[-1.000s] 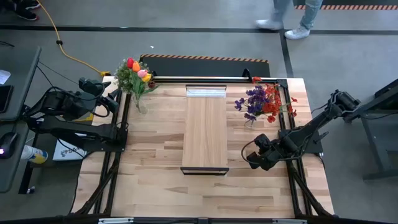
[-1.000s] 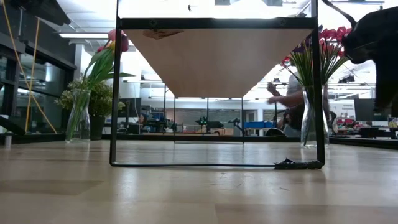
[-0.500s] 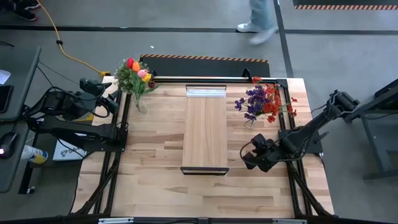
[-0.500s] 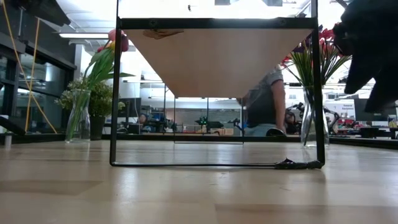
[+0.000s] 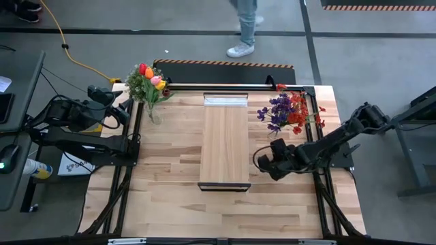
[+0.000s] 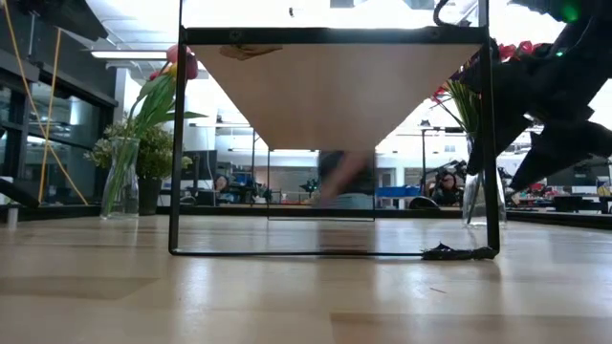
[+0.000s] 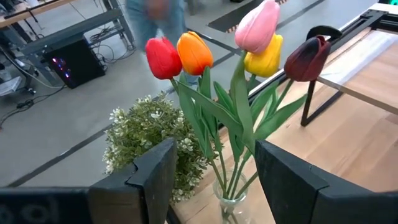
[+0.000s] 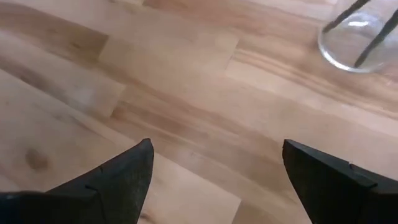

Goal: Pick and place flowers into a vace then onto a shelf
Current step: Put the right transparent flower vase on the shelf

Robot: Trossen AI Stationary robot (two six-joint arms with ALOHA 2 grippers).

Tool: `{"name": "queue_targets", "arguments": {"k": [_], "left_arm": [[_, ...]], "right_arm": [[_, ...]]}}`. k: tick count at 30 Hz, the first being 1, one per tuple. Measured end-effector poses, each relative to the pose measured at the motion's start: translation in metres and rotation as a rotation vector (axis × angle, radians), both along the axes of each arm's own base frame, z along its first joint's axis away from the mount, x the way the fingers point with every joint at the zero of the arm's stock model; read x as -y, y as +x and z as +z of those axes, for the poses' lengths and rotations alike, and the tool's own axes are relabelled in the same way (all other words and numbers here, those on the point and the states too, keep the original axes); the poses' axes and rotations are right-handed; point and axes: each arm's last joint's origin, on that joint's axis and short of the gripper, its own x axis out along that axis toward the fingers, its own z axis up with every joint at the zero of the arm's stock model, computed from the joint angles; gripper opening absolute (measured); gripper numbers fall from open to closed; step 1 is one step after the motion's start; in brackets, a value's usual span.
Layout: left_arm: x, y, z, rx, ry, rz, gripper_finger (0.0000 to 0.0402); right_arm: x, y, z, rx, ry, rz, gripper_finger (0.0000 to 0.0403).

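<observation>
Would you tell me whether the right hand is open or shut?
Open: the right hand shows its fingers spread apart over bare tabletop.

Tulips [image 7: 249,46] — red, orange, pink, yellow, maroon — on light-wood table [image 5: 170,184].

The shelf [image 5: 225,139] stands in the middle of the table [image 5: 170,197]. Bare wood lies on both sides of it. The tulips [image 5: 150,82] block the far left corner, the red and purple flowers [image 5: 289,112] the far right.
</observation>
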Motion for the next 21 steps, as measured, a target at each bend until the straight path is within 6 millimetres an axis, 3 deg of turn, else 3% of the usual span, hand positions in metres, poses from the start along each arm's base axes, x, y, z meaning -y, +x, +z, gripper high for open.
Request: {"name": "queue_targets", "arguments": {"k": [4, 13, 21], "left_arm": [[0.000, 0.000, 0.000, -0.004, -0.005, -0.006, 0.0248], [0.000, 0.000, 0.000, -0.004, -0.005, -0.006, 0.0248], [0.000, 0.000, 0.000, -0.005, -0.005, -0.006, 0.0248]], "right_arm": [[0.004, -0.002, 0.007, 0.033, -0.030, -0.010, 0.0342], [0.011, -0.027, 0.032, 0.058, 0.013, -0.005, 0.0342], [0.030, -0.049, 0.048, 0.042, -0.057, -0.032, 0.0342]]}}
